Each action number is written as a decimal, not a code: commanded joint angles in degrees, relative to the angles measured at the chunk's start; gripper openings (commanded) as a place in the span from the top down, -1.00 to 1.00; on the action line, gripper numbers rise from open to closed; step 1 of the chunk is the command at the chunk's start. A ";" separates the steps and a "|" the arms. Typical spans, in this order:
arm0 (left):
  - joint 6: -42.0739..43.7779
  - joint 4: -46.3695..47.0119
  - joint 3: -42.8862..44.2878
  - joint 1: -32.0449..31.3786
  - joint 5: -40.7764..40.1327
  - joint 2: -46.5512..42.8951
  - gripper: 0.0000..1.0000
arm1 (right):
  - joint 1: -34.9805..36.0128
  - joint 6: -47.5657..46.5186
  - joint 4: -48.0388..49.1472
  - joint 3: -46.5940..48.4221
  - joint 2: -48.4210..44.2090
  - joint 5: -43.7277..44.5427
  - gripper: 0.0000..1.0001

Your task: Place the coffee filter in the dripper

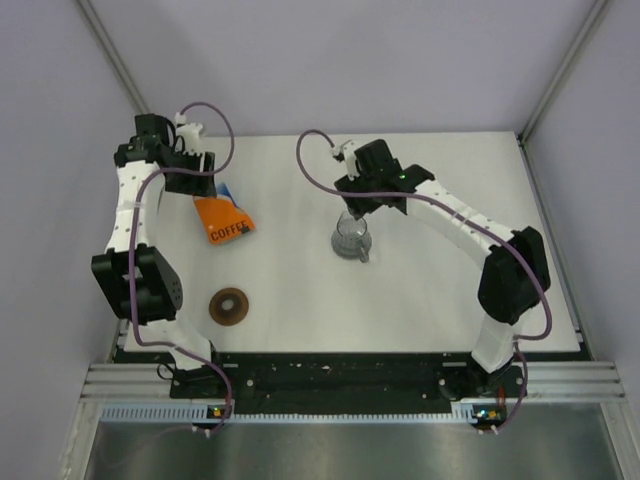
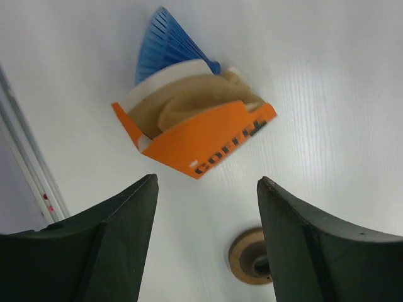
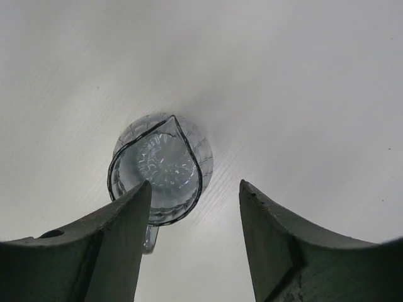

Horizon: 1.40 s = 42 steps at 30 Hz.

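Note:
The tan coffee filters [image 2: 189, 104] sit stacked inside the open orange "COFFEE" pack [image 2: 208, 135], which lies on the white table [image 1: 300, 290] at the back left [image 1: 222, 220]. The dark-brown ring-shaped dripper [image 1: 230, 306] lies near the front left and also shows in the left wrist view [image 2: 247, 257], partly behind my right-hand finger. My left gripper [image 2: 206, 189] is open and empty, hovering above the table just short of the pack [image 1: 200, 190]. My right gripper [image 3: 195, 195] is open and empty above the clear cup.
A blue ribbed fan-shaped piece [image 2: 167, 44] sticks out behind the pack. A clear grey glass cup with a handle [image 1: 350, 238] stands mid-table, under my right gripper [image 1: 358, 205]; it also shows in the right wrist view [image 3: 160, 167]. Grey walls enclose the table.

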 commanded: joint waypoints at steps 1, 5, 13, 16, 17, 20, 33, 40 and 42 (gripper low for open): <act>13.75 -13.58 -1.18 -1.51 11.39 -1.87 -0.35 | 0.62 -1.15 0.90 0.28 -7.51 1.98 -0.18; 26.87 -17.76 -17.24 -6.95 6.24 -9.94 -0.34 | 0.62 -1.86 1.25 -1.83 -9.89 2.94 -0.22; 28.74 -6.95 -38.27 -17.60 -7.04 -21.56 -0.39 | 0.62 -2.12 3.01 -3.33 -11.91 1.72 -0.23; 29.09 -4.40 -41.35 -17.60 -10.03 -21.48 -0.32 | 0.62 -1.95 3.10 -4.29 -13.14 1.19 -0.23; 29.35 -3.70 -42.49 -17.60 -10.47 -21.39 -0.27 | 0.62 -1.95 3.10 -4.91 -13.76 1.19 -0.23; 31.28 -2.55 -46.10 -17.60 -11.18 -21.39 -0.19 | 0.62 -2.12 3.10 -6.40 -15.43 2.06 -0.24; 30.68 15.02 -57.00 -17.60 -15.67 -19.64 -0.09 | 0.62 -2.30 3.71 -7.90 -18.16 0.57 -0.25; 30.59 20.05 -60.70 -18.57 -11.89 -18.84 0.73 | 0.71 -1.51 4.15 -7.99 -19.03 -0.65 -0.25; 29.89 18.47 -59.48 -18.66 -10.22 -18.93 1.00 | 0.62 -0.90 4.42 -7.82 -19.30 -1.53 -0.25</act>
